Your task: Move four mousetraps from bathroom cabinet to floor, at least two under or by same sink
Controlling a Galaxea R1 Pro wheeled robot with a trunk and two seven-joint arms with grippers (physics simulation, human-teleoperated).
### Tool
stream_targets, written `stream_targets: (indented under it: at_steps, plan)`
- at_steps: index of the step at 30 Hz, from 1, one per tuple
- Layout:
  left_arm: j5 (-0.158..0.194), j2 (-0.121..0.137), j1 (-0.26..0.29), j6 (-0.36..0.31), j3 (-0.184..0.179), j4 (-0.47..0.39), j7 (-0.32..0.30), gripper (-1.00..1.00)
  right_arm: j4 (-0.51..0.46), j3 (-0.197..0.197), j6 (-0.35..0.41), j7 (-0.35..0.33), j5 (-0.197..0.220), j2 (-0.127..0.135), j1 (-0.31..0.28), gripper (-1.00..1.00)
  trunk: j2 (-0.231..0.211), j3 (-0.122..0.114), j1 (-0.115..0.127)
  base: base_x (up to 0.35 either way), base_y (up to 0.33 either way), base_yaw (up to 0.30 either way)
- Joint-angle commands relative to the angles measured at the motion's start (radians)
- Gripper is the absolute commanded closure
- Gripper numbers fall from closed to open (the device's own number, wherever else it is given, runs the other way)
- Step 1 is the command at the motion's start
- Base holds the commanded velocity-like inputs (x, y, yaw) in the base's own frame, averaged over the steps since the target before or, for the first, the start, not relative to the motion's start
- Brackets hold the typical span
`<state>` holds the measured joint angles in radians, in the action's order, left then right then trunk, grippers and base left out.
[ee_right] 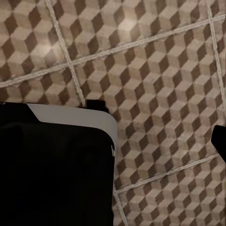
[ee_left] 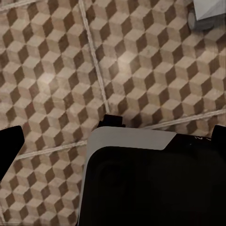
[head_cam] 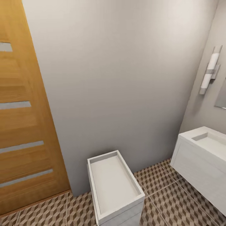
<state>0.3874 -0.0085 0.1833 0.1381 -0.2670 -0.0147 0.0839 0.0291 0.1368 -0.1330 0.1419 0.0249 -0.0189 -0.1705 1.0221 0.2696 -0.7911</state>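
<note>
Open floor [head_cam: 175, 201] (between bin [head_cam: 114, 188] and sink [head_cam: 204, 150]).

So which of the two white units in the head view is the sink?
The wall-hung vanity at the right edge: its top holds a recessed basin. The low open-topped box against the grey wall stands on the floor.

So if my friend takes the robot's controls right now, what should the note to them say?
Grippers: both point down at the bathroom floor. A dark fingertip of the left one and one of the right one show at the edges of the wrist views, nothing visible between them; open or shut cannot be told.
Things: the sink is at the right of the head view, a white open-top box stands ahead by the wall, a wooden door at the left.
Done: no mousetrap lies on the tiles seen here.
Left: find the cabinet, fetch all four traps, set them down, two by the sink.
</note>
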Motion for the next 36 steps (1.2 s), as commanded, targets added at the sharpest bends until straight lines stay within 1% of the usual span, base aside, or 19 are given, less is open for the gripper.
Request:
stream_targets:
  at_steps: [1,21,32,36]
  plan:
    - [0.007,0.000,0.001,0.003,-0.009,0.001,0.003,-1.00,0.003,0.007,-0.005,0.004,0.003,0.000,-0.001,-1.00,0.001,0.001,0.000,0.000,0.000,0.278]
    - [0.010,-0.004,0.001,0.003,-0.002,0.000,0.003,-1.00,0.005,0.007,0.001,0.004,0.001,-0.001,-0.001,-1.00,0.001,0.001,0.000,0.000,0.000,0.278]
    - [0.014,-0.021,0.001,0.000,0.000,0.001,0.003,-1.00,0.005,0.007,0.001,0.001,0.001,-0.002,-0.001,-1.00,0.001,0.001,0.000,0.000,0.000,0.278]
    - [0.016,-0.024,0.001,-0.006,0.000,0.007,0.003,-1.00,0.005,0.007,0.001,-0.014,0.001,-0.001,-0.001,-1.00,0.001,0.001,0.000,0.000,0.000,0.278]
